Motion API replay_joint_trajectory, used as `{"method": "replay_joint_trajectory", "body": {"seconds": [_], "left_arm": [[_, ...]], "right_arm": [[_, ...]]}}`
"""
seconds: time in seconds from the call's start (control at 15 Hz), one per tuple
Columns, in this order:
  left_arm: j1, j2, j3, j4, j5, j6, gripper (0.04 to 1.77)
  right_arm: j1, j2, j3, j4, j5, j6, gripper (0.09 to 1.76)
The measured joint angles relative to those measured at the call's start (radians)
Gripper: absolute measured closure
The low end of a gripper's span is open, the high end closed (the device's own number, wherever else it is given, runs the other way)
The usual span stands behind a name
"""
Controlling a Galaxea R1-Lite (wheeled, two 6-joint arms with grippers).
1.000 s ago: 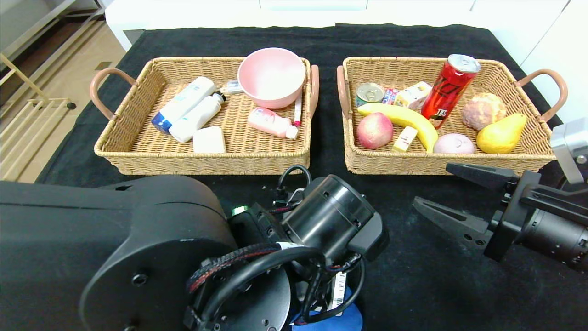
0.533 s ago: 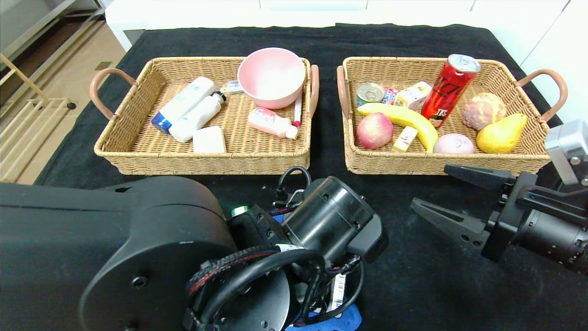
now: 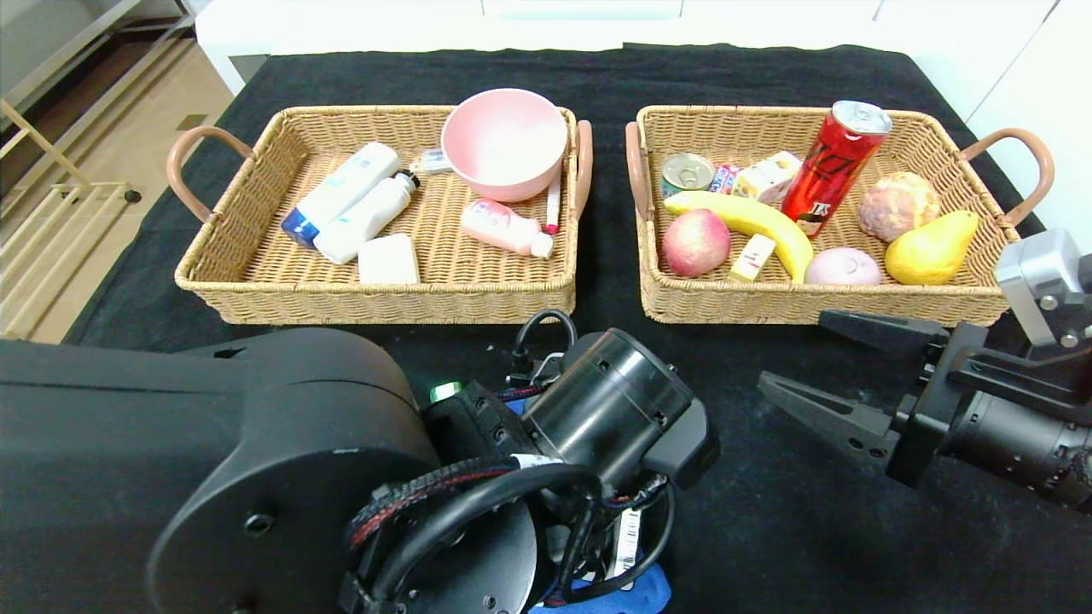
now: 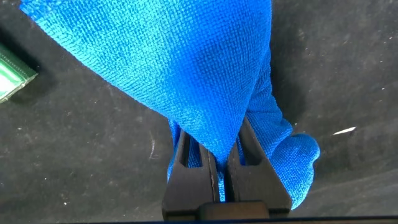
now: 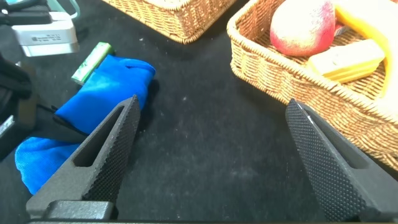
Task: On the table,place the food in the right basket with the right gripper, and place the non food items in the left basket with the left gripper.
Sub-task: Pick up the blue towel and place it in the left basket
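My left gripper (image 4: 217,155) is shut on a blue cloth (image 4: 186,56) just above the black table; the cloth covers its fingertips. In the head view the left arm hides that gripper, and only a bit of the cloth (image 3: 636,593) shows at the bottom edge. My right gripper (image 3: 793,350) is open and empty, in front of the right basket (image 3: 768,303). In the right wrist view its jaws (image 5: 212,102) stand wide apart over bare table, with the cloth (image 5: 93,93) beyond one finger. The left basket (image 3: 384,298) holds bottles, a soap bar and a pink bowl (image 3: 505,141).
A small green packet (image 5: 92,61) lies beside the cloth and also shows in the left wrist view (image 4: 12,78). The right basket holds a red can (image 3: 832,166), banana (image 3: 755,223), peach (image 3: 695,241), pear (image 3: 930,247) and other food. Black table between the baskets and arms.
My right gripper has hardly moved, still open. The left arm has barely moved and has just taken hold of the cloth.
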Motion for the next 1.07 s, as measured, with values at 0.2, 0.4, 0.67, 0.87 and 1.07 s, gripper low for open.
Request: {"method": "replay_joint_trajectory", "body": {"seconds": [0.2,0.4,0.67,0.87,1.07], "left_arm": [[-0.007,-0.030,0.012,0.003,0.009,0.001,1.63],[-0.015,-0.096,0.016,0.004,0.011,0.006,1.63],[-0.017,-0.212,0.027,0.011,0.010,0.016,1.63],[0.001,-0.283,0.040,0.011,0.011,0.031,1.63],[0.055,-0.321,0.036,0.004,0.014,0.056,1.63]], "right_arm": [[0.000,0.007,0.000,0.000,0.000,0.000,0.14],[0.001,0.010,0.001,0.000,0.000,0.000,0.14],[0.003,0.011,0.003,0.000,0.000,-0.002,0.14],[0.004,0.013,0.005,0.000,0.000,-0.002,0.14],[0.005,0.013,0.005,0.000,0.000,-0.002,0.14]]}}
